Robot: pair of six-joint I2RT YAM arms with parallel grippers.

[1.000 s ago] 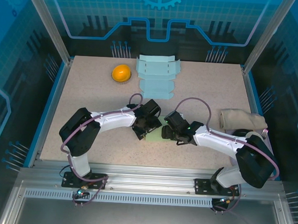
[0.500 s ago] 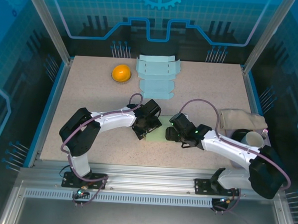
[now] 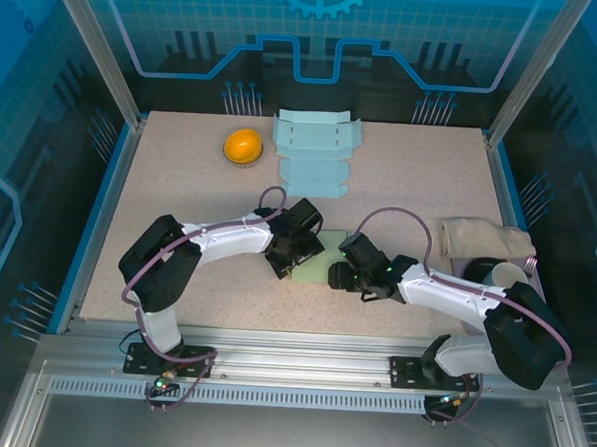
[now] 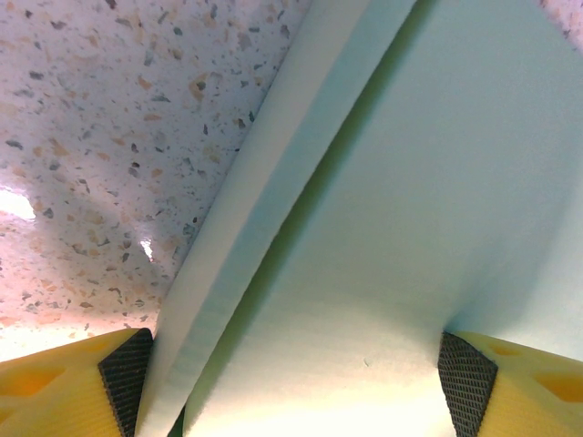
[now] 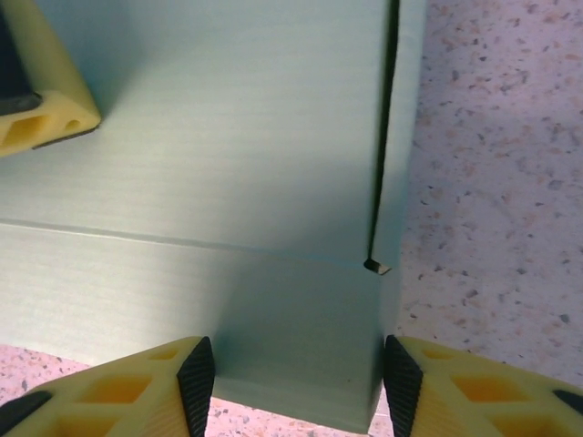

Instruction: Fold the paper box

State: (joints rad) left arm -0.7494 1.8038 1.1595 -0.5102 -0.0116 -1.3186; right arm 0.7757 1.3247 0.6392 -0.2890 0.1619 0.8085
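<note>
The paper box (image 3: 314, 267) sits partly folded on the desk (image 3: 179, 207) at about 6 o'clock, just beyond the arm bases, with a hand at each end.

The right hand (image 5: 298, 378) comes in from 4 o'clock. Its fingers stand partway apart on either side of a narrow end flap, and the pads (image 5: 197, 371) are at the flap's edges. I cannot tell whether they are already pinching it.

The left hand (image 4: 293, 373) sits at the box's 9 o'clock end with its fingers spread wide. One pad is outside the raised side wall, the other presses on the panel, and they grip the box between them.

The sheet looks like thin, light, pre-creased card. It should bend easily along its score lines but could buckle or slide on the smooth desk. I would take hold at a flap edge close to a crease and keep the main panel held down.

A rolled beige cloth (image 3: 483, 236) lies at 3 o'clock. A round orange object (image 3: 242, 145) sits at 11 o'clock, and a flat box blank (image 3: 314, 152) lies at 12 o'clock.
</note>
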